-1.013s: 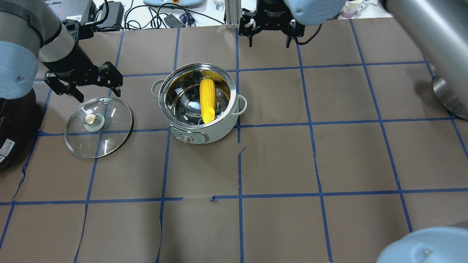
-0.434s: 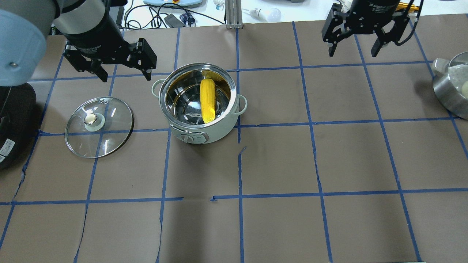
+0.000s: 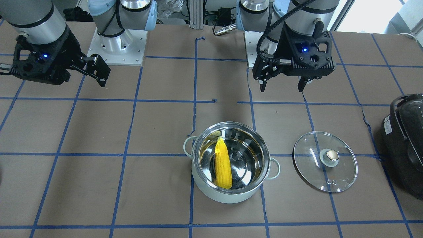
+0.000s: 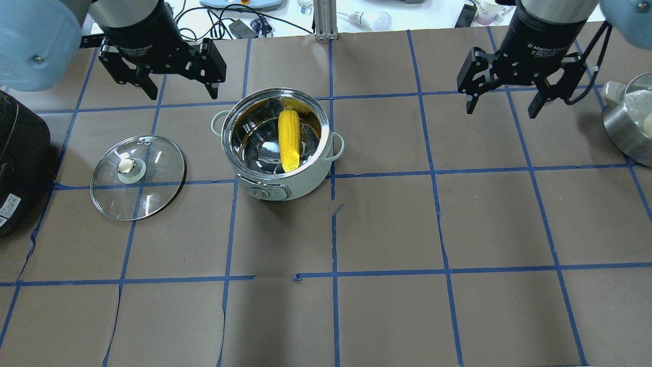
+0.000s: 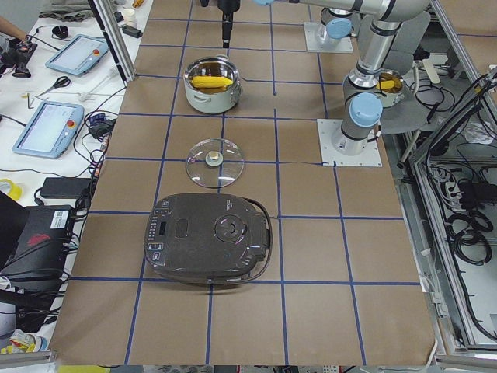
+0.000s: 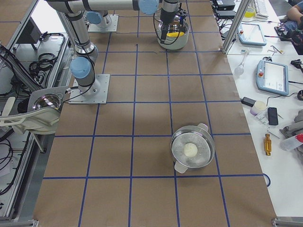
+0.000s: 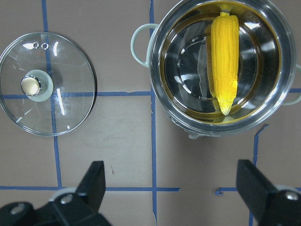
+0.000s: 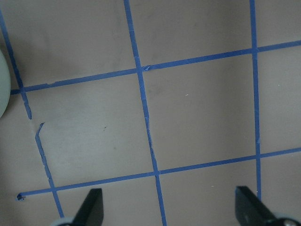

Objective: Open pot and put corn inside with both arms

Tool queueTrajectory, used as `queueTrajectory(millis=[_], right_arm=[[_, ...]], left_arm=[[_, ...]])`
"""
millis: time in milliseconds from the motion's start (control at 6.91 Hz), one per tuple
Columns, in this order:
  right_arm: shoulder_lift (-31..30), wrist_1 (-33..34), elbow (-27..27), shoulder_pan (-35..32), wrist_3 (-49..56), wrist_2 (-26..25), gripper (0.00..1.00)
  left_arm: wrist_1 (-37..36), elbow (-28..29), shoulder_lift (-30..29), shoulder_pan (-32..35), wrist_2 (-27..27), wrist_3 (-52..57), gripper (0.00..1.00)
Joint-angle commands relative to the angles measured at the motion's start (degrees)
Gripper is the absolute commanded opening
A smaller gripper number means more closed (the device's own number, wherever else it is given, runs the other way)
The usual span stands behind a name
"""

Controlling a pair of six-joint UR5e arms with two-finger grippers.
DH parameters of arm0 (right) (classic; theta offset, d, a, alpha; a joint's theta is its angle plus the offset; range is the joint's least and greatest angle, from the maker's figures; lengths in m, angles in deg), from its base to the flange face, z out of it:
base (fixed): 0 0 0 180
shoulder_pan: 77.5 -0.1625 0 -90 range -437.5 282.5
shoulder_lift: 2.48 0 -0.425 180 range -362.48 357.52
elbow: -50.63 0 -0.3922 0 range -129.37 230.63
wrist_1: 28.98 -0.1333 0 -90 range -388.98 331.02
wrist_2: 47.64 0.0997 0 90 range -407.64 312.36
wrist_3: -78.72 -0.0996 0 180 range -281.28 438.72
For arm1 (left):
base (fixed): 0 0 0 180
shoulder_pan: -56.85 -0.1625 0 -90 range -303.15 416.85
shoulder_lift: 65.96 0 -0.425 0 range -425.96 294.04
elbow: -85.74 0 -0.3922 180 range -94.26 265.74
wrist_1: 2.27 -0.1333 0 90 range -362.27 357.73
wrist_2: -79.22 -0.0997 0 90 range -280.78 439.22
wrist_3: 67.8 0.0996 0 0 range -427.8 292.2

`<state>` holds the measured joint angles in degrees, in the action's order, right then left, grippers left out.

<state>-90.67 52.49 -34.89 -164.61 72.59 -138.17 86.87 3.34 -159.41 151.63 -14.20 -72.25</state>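
Note:
The pale green pot (image 4: pixel 305 186) stands open, left of the table's middle, with the yellow corn (image 4: pixel 289 140) lying inside on the steel bottom. Both also show in the front view: pot (image 3: pixel 224 195), corn (image 3: pixel 223 163). The glass lid (image 4: pixel 153 188) lies flat on the table to the pot's left, knob up. My left gripper (image 4: pixel 183 94) is open and empty, raised just behind the pot's left side. Its wrist view looks down on the corn (image 7: pixel 224 61) and lid (image 7: pixel 61 103). My right gripper (image 4: pixel 501 111) is open and empty, raised far right of the pot.
A black rounded cooker (image 4: pixel 15 153) sits at the left edge beside the lid. A steel pot with a white lump inside (image 4: pixel 629 127) sits at the right edge. Brown paper with blue tape lines covers the table.
My left gripper has moved from over the lid to behind the pot's left side. My right gripper has moved from behind the pot off to the right. Pot, corn and lid stay put.

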Motion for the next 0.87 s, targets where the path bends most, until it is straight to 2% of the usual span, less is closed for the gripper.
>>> queueTrajectory(millis=[0,724], right_arm=[[-1.2,-0.3,-0.4,0.0,-0.1,0.2,1.00],[-1.5,-0.5,0.2,-0.1,0.5,0.5,1.00]], left_arm=[[-0.8,1.9,-0.9,-0.8,-0.5,2.1,1.00],[-1.4,1.4,0.5,-1.4,-1.1,2.6,1.00]])
